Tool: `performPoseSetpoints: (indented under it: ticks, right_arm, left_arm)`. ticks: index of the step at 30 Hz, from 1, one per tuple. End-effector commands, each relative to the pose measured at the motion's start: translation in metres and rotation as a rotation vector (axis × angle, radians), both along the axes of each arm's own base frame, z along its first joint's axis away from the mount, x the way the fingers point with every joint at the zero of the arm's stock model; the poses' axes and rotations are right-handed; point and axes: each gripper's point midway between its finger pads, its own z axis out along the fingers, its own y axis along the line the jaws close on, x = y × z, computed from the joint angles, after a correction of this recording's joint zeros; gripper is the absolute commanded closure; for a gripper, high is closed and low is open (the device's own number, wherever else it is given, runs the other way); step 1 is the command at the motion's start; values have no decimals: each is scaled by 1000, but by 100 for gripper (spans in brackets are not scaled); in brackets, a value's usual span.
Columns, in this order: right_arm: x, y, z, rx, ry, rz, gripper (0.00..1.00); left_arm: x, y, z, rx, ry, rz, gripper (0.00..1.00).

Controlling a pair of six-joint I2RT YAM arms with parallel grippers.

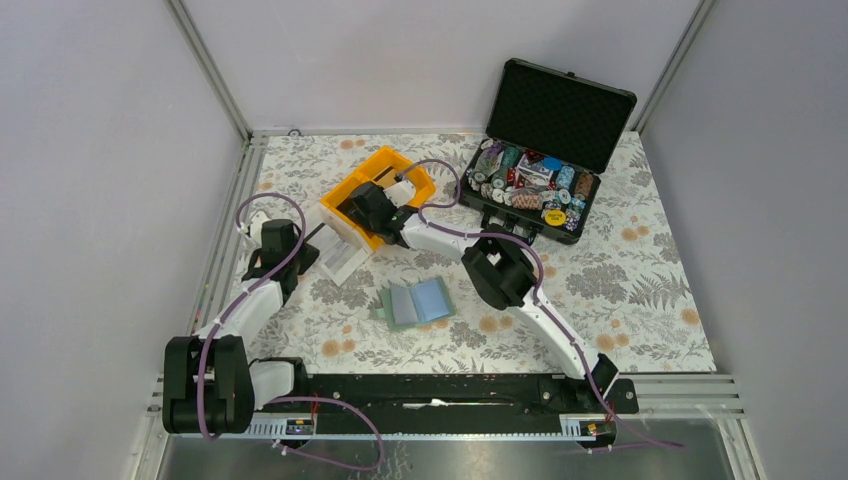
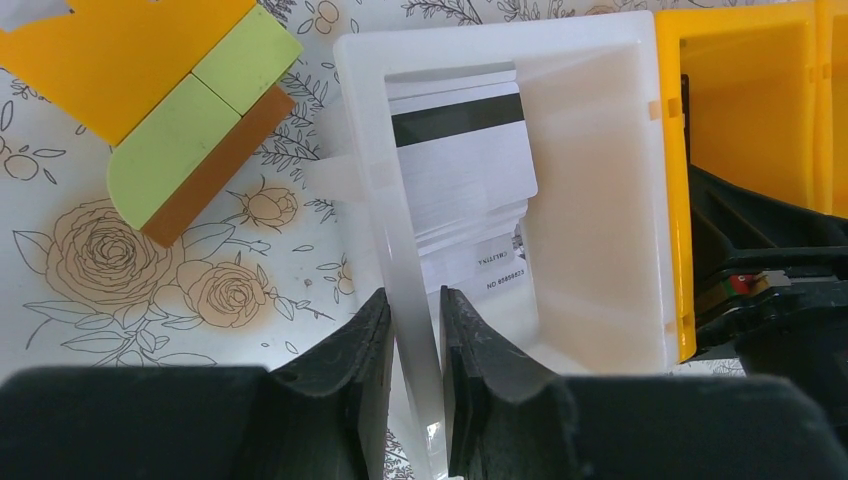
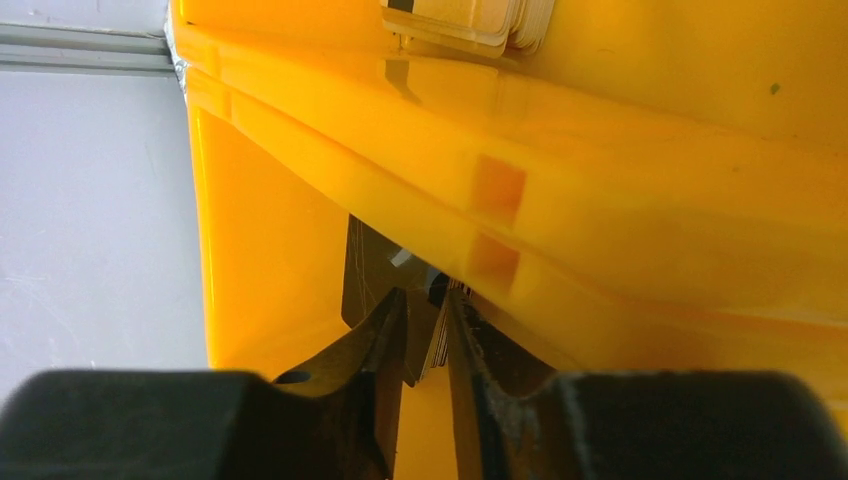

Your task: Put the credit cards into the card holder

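The card holder (image 1: pixel 418 302) lies open on the flowered cloth at the middle, pale blue pockets up, with neither gripper near it. My right gripper (image 3: pixel 425 305) reaches down inside the yellow bin (image 3: pixel 600 200) and its jaws are closing on a thin stack of credit cards (image 3: pixel 437 345) standing on edge. More tan cards (image 3: pixel 470 20) sit higher in that bin. My left gripper (image 2: pixel 412 295) is shut on the near wall of the white bin (image 2: pixel 600 200). That bin holds several pale credit cards (image 2: pixel 465 180), the top one with a black stripe.
An orange-and-green block (image 2: pixel 190 140) lies left of the white bin. The yellow bin (image 1: pixel 385 160) touches the white bin (image 1: pixel 340 258) at the back left. An open black case (image 1: pixel 545 150) full of poker chips stands at the back right.
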Motion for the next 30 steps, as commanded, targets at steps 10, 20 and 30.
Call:
performPoseSetpoints:
  ticks: [10, 20, 30]
  right_arm:
    - [22, -9, 52, 134, -181, -75, 100]
    - [16, -29, 103, 189, -309, -89, 100]
    - [-12, -57, 102, 170, -294, -66, 100]
  left_arm:
    - [5, -3, 8, 3, -45, -28, 86]
    - [7, 1, 15, 19, -60, -11, 86]
    - [5, 7, 26, 47, -82, 11, 86]
